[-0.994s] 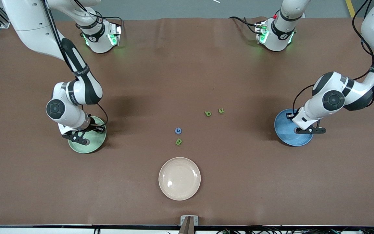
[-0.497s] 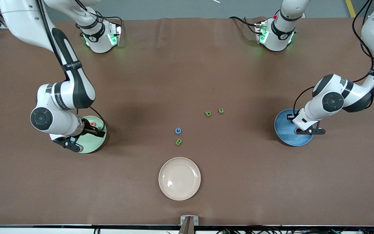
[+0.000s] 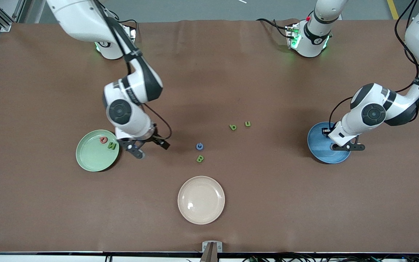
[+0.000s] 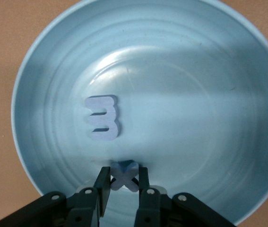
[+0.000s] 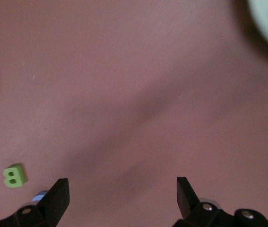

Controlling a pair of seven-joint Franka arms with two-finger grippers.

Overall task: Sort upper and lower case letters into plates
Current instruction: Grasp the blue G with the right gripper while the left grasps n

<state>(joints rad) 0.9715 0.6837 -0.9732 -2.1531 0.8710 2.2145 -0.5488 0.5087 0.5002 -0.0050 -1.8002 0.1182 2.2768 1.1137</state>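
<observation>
My right end effector (image 3: 148, 147) has left the green plate (image 3: 89, 160), where it hung a second ago, and now hangs over bare counter (image 3: 209, 72) between that plate and the green B (image 3: 200, 158). Its fingers (image 5: 58, 196), half closed then, now stand wide apart and empty. With it gone, a red letter (image 3: 103, 139) and a green letter (image 3: 112, 146) show lying in the plate beside it.

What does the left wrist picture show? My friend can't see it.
The left pincer is shut on a small blue letter x over the blue plate. A pale blue piece shaped like a 3 lies in the plate.
</observation>
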